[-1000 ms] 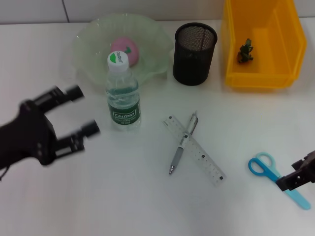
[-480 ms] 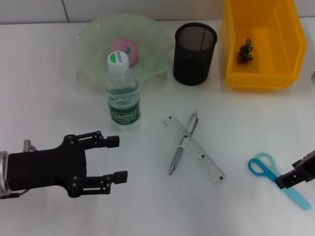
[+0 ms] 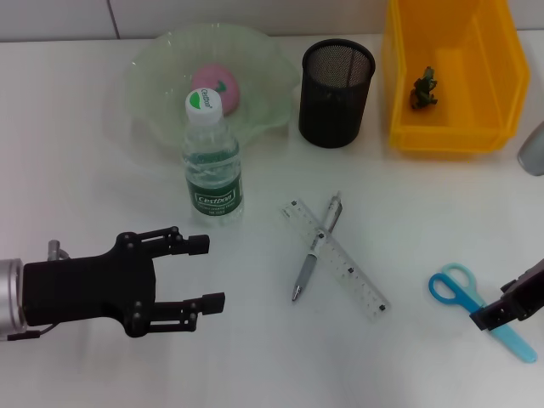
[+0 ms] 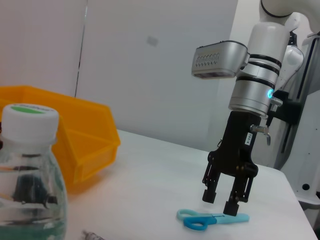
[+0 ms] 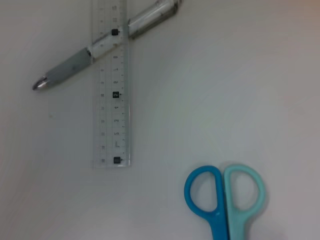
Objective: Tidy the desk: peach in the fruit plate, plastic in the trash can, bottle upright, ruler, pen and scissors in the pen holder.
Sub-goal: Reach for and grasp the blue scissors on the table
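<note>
Barely any shift from half a second back: my left claw (image 3: 204, 274) has crept a touch toward the pen, fingers spread wide, hovering over bare table (image 3: 255, 357) below the water bottle (image 3: 211, 161), gripping nothing. That bottle stands upright, green-and-white cap on top, just in front of the glass fruit plate (image 3: 153, 76), where the pink peach (image 3: 216, 88) already sits. The pen (image 3: 314, 248) lies across the clear ruler (image 3: 337, 259), the two crossing like an X; the pen's tip points down toward me, and the ruler's long axis runs diagonally from upper left to lower right. My right claw (image 4: 220, 203) hangs right over the blue scissors (image 3: 481, 319), fingers parted, straddling the blades. The scissors' loops point up-left, blades down-right. The black mesh pen holder (image 3: 337, 82) stands between the plate and the yellow bin (image 3: 450, 72), with a small dark green object (image 3: 423, 88) inside the bin.
</note>
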You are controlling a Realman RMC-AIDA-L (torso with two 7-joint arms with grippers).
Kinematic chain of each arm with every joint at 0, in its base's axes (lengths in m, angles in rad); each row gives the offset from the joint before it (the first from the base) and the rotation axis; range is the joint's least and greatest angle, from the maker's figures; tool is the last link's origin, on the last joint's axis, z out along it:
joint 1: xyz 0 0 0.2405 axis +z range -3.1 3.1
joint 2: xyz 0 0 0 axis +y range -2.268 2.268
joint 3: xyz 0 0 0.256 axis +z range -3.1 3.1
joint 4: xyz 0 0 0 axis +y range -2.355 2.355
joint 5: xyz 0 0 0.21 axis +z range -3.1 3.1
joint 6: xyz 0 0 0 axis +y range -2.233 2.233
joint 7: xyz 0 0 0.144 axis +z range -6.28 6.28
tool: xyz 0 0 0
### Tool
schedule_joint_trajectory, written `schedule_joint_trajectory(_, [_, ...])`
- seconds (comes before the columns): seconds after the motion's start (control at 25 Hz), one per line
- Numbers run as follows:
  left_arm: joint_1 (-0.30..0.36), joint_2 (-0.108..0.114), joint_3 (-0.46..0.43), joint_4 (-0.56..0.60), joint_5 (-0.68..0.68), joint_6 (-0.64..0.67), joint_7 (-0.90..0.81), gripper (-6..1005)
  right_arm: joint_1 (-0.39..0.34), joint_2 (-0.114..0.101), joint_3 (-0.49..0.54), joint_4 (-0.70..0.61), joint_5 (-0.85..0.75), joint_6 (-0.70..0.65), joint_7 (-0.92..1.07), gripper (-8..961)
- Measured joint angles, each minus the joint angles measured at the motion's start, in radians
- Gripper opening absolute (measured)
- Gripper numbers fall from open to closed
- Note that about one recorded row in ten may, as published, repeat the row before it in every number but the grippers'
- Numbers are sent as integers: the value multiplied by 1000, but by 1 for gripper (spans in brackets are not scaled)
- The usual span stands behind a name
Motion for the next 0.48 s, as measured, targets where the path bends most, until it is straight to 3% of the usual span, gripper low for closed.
schedule_joint_trajectory(0.48, [-12, -5, 8, 0, 1, -14, 0, 711, 4, 1, -83, 13, -24, 48, 31, 662])
